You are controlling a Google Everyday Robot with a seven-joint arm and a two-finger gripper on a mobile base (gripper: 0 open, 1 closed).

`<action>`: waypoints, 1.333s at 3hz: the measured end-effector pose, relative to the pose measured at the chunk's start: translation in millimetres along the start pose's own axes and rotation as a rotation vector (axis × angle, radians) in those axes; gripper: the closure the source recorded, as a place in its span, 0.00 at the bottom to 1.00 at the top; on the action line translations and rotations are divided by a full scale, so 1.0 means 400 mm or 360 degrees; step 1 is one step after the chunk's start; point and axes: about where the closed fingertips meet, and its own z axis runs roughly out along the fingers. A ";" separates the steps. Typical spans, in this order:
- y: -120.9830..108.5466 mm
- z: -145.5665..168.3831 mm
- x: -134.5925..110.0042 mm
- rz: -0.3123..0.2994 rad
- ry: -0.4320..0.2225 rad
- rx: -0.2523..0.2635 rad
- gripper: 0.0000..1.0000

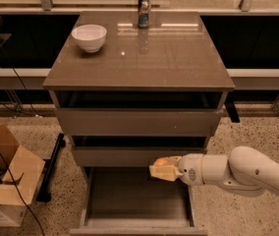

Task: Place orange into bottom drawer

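The orange [161, 162] is a small round fruit, only its top showing between the pale fingers of my gripper [162, 171]. The gripper is shut on it and reaches in from the right on a white arm [237, 173]. It hangs above the right part of the bottom drawer [134, 195], which is pulled out, showing its flat grey floor. The gripper sits just in front of the middle drawer's front panel [125, 156].
The cabinet top [139, 53] carries a white bowl [89, 37] at the back left and a can [144, 4] at the back centre. Cardboard boxes [4, 181] stand on the floor at the left. Cables trail on the floor at both sides.
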 end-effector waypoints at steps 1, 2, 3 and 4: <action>-0.044 0.056 0.059 0.0074 0.0046 0.0007 1.00; -0.114 0.135 0.156 0.0142 0.0074 0.0028 1.00; -0.192 0.201 0.249 0.0159 0.0085 0.0069 1.00; -0.243 0.239 0.304 0.0184 0.0063 0.0071 1.00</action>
